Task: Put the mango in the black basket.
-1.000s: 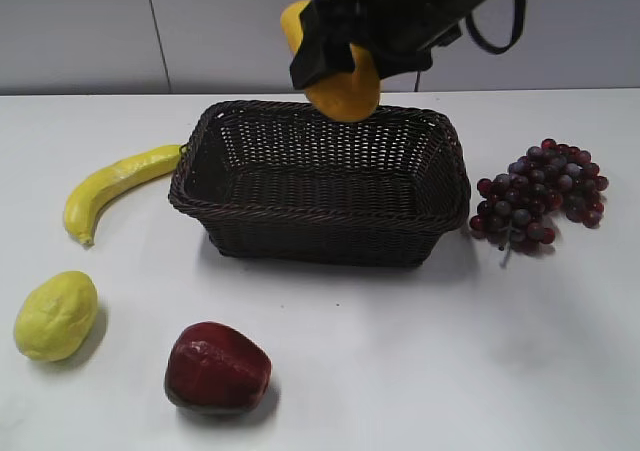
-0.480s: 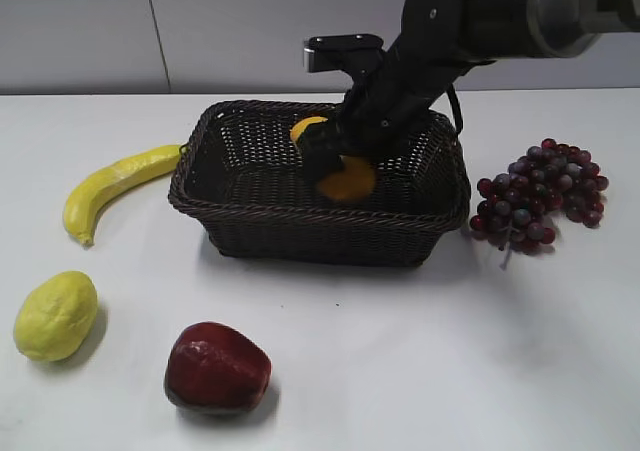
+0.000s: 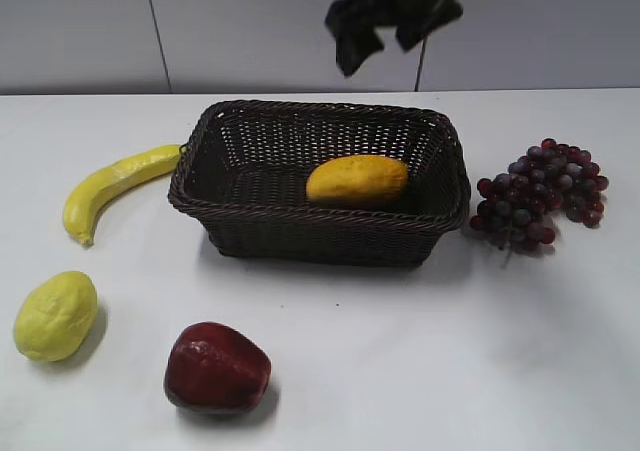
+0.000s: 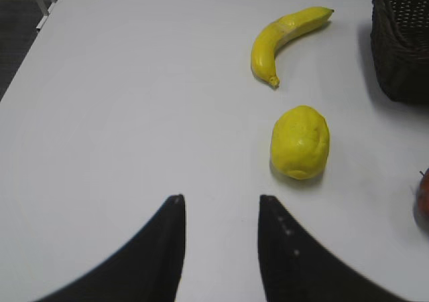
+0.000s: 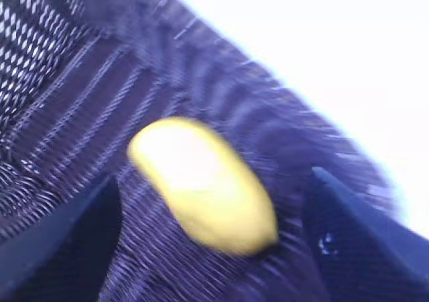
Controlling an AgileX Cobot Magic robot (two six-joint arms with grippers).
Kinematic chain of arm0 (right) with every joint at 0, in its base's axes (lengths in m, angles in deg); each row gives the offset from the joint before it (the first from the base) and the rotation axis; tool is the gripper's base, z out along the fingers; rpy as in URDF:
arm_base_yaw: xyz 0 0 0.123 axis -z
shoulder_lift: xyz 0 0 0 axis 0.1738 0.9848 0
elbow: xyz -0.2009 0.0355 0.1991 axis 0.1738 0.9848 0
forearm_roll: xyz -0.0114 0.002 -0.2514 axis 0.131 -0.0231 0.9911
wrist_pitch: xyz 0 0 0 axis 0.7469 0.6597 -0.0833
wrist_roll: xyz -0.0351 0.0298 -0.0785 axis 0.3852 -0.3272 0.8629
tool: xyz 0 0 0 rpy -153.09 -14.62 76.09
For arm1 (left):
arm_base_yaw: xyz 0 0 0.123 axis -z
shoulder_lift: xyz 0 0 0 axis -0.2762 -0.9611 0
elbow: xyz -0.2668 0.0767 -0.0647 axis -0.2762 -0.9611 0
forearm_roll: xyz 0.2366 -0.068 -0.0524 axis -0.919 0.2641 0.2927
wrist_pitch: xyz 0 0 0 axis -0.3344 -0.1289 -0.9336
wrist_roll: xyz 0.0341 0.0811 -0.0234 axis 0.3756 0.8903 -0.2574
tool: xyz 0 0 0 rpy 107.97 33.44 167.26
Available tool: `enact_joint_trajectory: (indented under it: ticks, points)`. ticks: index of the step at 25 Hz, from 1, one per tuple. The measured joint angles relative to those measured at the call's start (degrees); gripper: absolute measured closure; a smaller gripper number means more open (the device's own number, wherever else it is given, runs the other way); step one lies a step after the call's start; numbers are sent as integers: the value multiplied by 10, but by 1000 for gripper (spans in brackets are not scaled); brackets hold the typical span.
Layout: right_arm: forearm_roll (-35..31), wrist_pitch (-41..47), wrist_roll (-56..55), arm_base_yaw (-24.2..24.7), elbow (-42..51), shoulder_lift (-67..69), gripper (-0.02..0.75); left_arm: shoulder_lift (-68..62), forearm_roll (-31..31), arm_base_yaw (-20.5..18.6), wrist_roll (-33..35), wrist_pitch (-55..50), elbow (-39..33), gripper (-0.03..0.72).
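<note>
On the far left of the black basket (image 3: 320,186) we see the banana (image 3: 115,184) on the white table (image 3: 400,371), its top end almost touching the basket's left rim. In front of the basket and to its left sits the lemon (image 3: 56,315). The dark red apple (image 3: 217,367) sits in front of the basket too, a bit nearer its middle. None of these is ours to move, so they just lie where they are.

Our left pincer (image 4: 218,211) hangs over the table, left of the basket, with its two tips apart and nothing between them (it has no job here, we think).

Inside the basket lies the mango (image 3: 357,180). It rests on its side on the woven floor, right of the basket's middle. That is the place it should be, so we think the job is done.

Our right pincer (image 3: 383,26) is up above the basket's back rim. In the blurry right wrist view its tips stand wide apart with the mango far below them. It holds nothing.

The grapes (image 3: 540,191) lie just right of the basket.
</note>
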Motion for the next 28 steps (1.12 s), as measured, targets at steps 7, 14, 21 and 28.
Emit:
enact_joint_trajectory:
  ticks: [7, 14, 21, 28]
  points:
    - [57, 104, -30, 0, -74, -133, 118, 0, 0, 0, 0, 0, 0, 416]
    - [58, 111, -53, 0, 74, -331, 165, 0, 0, 0, 0, 0, 0, 416]
    - [58, 113, -68, 0, 346, -549, 167, 0, 0, 0, 0, 0, 0, 416]
    - [78, 64, -68, 0, 580, -783, 167, 0, 0, 0, 0, 0, 0, 416]
